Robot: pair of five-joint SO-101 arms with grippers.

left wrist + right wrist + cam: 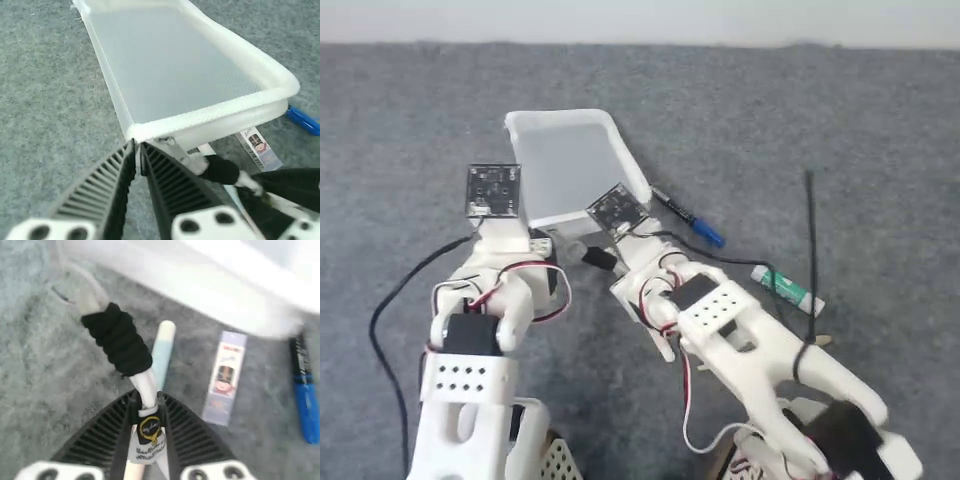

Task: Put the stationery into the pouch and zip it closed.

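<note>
Pouch (570, 160) lies with its near edge raised off the grey bench (880, 120), straight ahead of both arms' jaws, which sit under their wrist cameras at its near edge. The left arm (485, 300) meets the pouch's near corner and the right arm (720, 310) comes in beside it. A pen (682, 214) lies on the bench along the pouch's side, just past the right jaws. A green tube (787, 287) lies back beside the right arm, well apart from the pouch, with a black cable (812, 230) passing over it.

In the left wrist view the left jaws are together, their tips pinched on the near corner seam of the pouch (185, 65). Just beside the tips sits the zip slider (165, 141). From it a cord (220, 170), white with a black-wrapped stretch, runs off to the right jaws close by. Past the cord a small pack (257, 148) lies on the bench near the pouch's edge, and the pen (302, 120) lies farther out.

In the right wrist view the right jaws are clamped on the white part of the cord (120, 342), at a printed tag, with the black wrap just ahead of the tips. A pale stick (162, 352) lies on the bench ahead of the tips, below the cord. The pack (225, 377) lies beside the stick without touching it. The pen (302, 395) is farther out on that side. The pouch (200, 280) stretches across beyond them all.
</note>
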